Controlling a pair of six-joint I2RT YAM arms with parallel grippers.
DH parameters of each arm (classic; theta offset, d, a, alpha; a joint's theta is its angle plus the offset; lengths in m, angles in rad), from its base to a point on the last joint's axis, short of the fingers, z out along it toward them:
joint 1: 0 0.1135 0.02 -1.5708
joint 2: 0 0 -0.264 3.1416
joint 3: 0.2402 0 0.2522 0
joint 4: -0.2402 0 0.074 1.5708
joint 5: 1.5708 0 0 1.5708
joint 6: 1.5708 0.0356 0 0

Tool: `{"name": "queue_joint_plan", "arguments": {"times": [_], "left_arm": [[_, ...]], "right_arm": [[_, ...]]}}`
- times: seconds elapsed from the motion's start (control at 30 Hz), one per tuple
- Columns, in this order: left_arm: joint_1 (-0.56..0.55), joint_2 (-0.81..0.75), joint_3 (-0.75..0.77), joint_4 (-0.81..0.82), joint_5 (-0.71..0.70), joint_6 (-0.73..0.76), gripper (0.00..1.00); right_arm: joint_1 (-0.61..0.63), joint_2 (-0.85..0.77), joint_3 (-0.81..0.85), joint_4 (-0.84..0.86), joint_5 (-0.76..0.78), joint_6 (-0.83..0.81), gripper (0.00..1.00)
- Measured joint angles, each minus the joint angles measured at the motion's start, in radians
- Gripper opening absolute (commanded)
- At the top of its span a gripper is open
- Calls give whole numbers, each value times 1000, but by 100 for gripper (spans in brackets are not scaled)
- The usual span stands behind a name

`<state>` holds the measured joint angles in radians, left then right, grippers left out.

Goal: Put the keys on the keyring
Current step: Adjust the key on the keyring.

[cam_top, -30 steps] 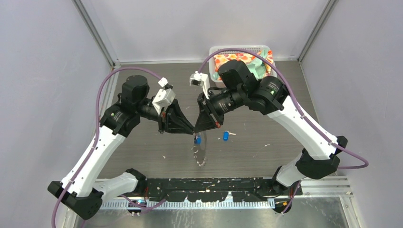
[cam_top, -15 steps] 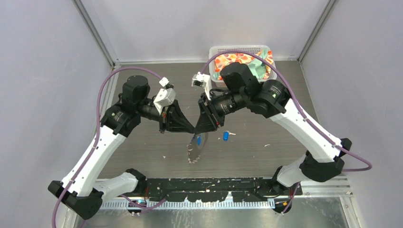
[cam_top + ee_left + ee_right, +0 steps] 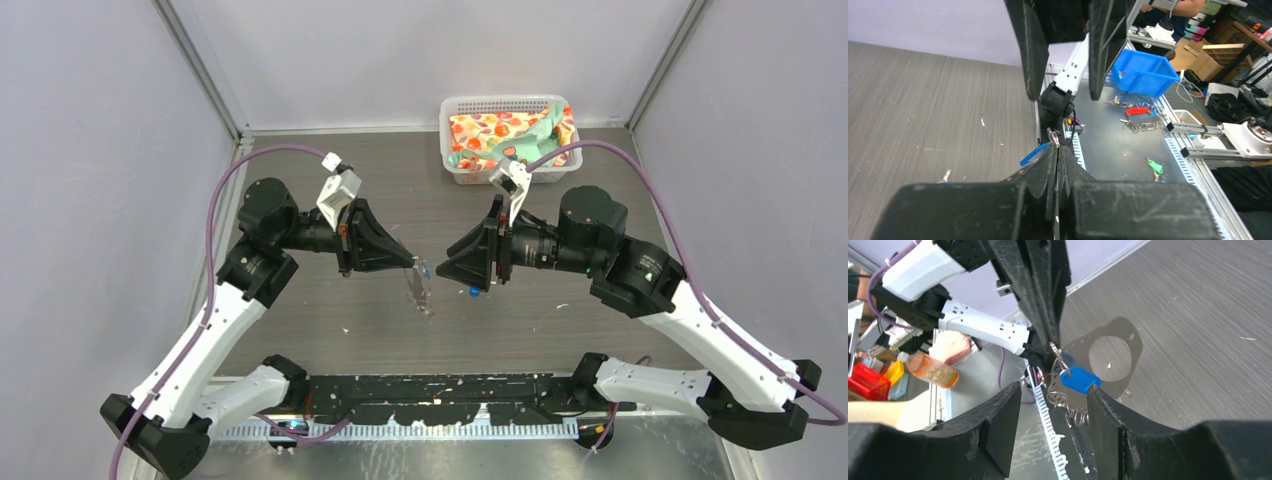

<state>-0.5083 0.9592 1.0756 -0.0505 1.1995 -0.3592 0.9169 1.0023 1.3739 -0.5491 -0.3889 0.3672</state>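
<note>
Partly, the right tool (image 3: 450, 265) hides one key (image 3: 473, 292); left tool (image 3: 411, 266) pinches keyring (image 3: 421, 291).

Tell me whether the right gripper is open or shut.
Open: in the right wrist view the right gripper has its jaws wide apart, with nothing clamped between them.

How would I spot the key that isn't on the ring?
Look at the middle of the grey wooden table. Just beneath the tip of the right gripper, a tiny blue-headed key lies on the tabletop. Its twin hangs in the air on the keyring that the left gripper pinches.
</note>
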Motion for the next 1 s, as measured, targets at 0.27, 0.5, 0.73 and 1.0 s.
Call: {"name": "queue_joint_plan", "arguments": {"times": [0.27, 0.5, 0.73, 1.0], "left_arm": [[0, -43, -47, 163, -38, -118, 0], [0, -73, -69, 200, -55, -133, 0], [0, -88, -72, 220, -67, -136, 0], [0, -89, -75, 241, -77, -158, 0]], "right_arm": [[0, -8, -144, 208, 27, 92, 50], [0, -8, -166, 304, 13, 133, 30], [-1, -10, -193, 354, -33, 167, 25], [-2, -9, -203, 361, -72, 190, 25]]}}
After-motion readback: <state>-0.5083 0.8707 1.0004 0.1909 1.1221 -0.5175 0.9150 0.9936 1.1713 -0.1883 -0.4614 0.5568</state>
